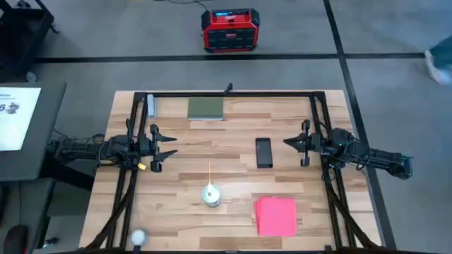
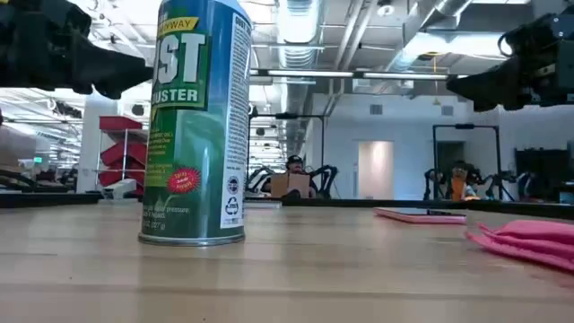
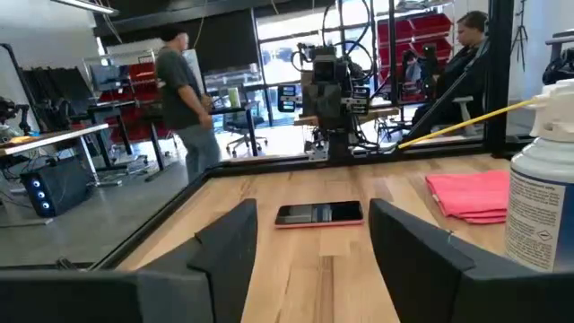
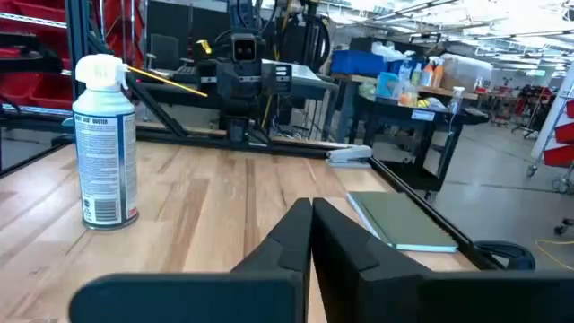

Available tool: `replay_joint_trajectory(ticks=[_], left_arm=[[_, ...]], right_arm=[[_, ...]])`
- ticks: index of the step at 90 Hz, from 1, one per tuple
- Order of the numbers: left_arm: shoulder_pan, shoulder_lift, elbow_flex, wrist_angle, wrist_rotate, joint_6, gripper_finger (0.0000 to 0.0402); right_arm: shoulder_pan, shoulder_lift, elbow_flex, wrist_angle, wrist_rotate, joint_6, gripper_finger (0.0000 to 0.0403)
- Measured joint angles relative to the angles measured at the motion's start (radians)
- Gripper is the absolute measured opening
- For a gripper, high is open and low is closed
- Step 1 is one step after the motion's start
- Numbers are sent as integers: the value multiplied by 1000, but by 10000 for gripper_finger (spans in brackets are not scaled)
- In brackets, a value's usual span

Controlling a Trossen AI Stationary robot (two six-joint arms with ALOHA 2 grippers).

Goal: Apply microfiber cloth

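A pale wooden table (image 1: 176, 204) inside a black frame sits under me, grey workshop floor around it. The microfiber cloth (image 1: 275, 215) lies flat near the table's front edge on my right side, a pinkish-red square, touched by nothing. Beyond it, toward the middle, the phone (image 1: 264, 152) lies face up, well apart from the cloth. To the cloth's left stands a duster can (image 1: 211, 195) with a thin yellow straw, upright. At the far edge rests a dark green pad (image 1: 205, 108). My right gripper (image 1: 291, 142) hovers beside the phone, above the wood, its fingers pressed together and holding nothing. My left gripper (image 1: 169, 147) hangs across the table at the same depth, its fingers spread wide and empty. A person (image 3: 186, 94) walks in the room behind.
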Motion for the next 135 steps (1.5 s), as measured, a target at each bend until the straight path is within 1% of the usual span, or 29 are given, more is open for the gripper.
replay_joint_trajectory(ticks=[86,100,108,127,135], left_arm=[[0,0,0,4,-1,4,191],[8,2,0,16,-8,106,192],[8,2,0,17,-9,133,192],[8,2,0,28,-8,88,192],[7,2,0,13,-8,33,191]], right_arm=[[0,0,0,0,0,0,0],[0,0,0,0,0,0,0],[0,0,0,0,0,0,0],[0,0,0,0,0,0,0],[0,0,0,0,0,0,0]])
